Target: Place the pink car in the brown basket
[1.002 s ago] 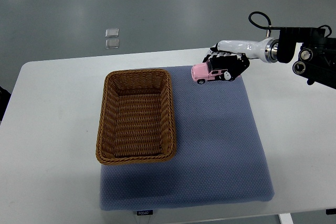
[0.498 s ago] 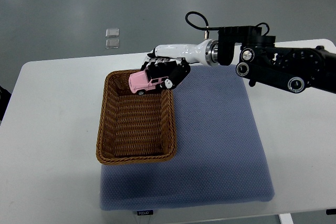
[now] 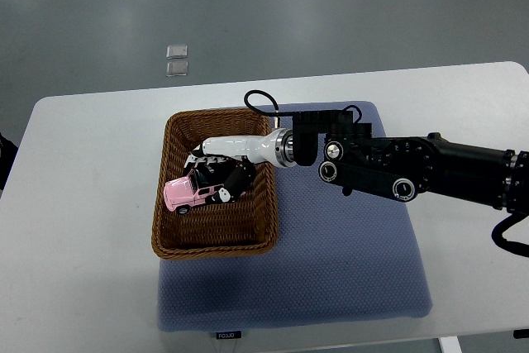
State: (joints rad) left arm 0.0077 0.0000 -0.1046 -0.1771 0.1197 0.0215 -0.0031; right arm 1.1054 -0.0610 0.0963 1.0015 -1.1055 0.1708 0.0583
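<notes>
Top view: I am holding the right hand (image 3: pixel 216 181), fingers clamped on the pink car (image 3: pixel 188 193), inside the brown basket (image 3: pixel 263 212); releasing comes next.

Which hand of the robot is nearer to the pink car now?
The right hand: it grasps the pink car inside the brown basket. The left hand is not in view.
</notes>
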